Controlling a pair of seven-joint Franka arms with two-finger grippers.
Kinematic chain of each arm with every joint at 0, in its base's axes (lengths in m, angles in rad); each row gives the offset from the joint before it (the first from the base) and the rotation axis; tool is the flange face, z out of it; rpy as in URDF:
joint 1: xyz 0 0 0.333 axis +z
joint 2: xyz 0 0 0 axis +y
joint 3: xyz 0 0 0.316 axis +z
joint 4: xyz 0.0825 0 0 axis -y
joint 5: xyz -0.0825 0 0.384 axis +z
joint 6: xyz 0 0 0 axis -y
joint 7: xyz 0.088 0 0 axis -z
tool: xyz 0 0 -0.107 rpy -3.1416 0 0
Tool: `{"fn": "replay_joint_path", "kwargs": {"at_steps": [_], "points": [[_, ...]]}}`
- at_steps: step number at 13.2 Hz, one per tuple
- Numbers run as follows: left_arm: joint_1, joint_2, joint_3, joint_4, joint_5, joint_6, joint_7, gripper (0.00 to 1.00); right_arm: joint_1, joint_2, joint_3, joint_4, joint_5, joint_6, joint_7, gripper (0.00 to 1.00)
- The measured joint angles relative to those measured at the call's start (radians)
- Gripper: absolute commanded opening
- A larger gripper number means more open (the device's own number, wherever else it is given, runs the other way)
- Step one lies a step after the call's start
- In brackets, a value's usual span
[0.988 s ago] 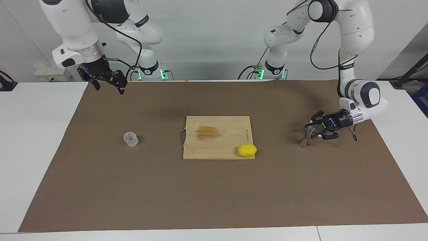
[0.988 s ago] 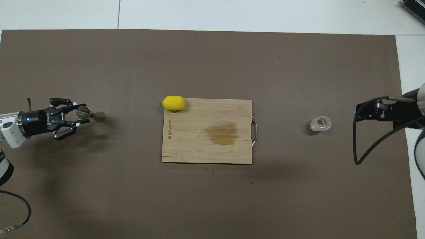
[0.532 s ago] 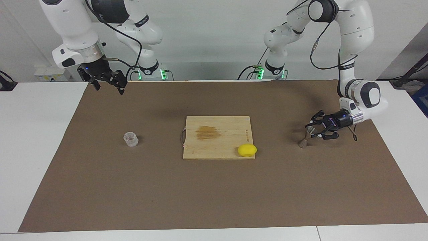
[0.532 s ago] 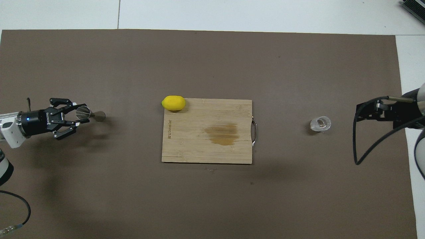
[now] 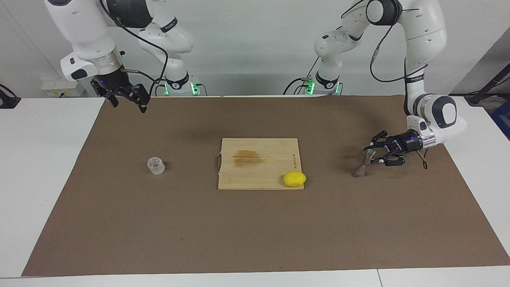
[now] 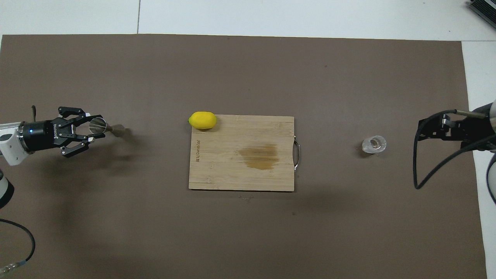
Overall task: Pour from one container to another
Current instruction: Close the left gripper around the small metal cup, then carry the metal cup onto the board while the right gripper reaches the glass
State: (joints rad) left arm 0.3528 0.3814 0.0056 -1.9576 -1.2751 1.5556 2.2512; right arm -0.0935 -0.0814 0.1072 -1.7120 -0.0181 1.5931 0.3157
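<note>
Two containers sit well apart: the tumbler (image 5: 155,166) stands alone toward the right arm's end of the table, while the jigger (image 5: 363,163) is pinched at its upper cone by the left gripper (image 5: 371,153), likely to carry it toward the pour. Between them, a lemon (image 5: 294,179) rests on the cutting board (image 5: 259,153). Waiting aloft, the right gripper (image 5: 128,98) hangs spread over the mat (image 5: 255,231).

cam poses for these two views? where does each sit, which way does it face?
Facing view: high across the table, facing the robots; both arms and bases show, left pincer shut on the jigger.
Overhead view: above the robots' end, looking steeply down; only wrists and pincers show.
Shared: cutting board, lemon, tumbler, half a turn apart.
</note>
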Motion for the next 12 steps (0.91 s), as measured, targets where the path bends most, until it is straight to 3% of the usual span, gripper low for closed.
{"fn": "replay_joint_path", "kwargs": {"at_steps": [7, 12], "points": [[-0.242, -0.108, -0.006, -0.01, -0.075, 0.011, -0.185, 0.31, -0.003, 0.0, -0.002, -0.011, 0.007, -0.007, 0.418, 1.0], [-0.44, -0.237, -0.006, -0.125, -0.246, 0.247, -0.242, 0.32, -0.056, 0.007, -0.008, -0.063, 0.159, 0.028, 0.76, 1.0]]}}
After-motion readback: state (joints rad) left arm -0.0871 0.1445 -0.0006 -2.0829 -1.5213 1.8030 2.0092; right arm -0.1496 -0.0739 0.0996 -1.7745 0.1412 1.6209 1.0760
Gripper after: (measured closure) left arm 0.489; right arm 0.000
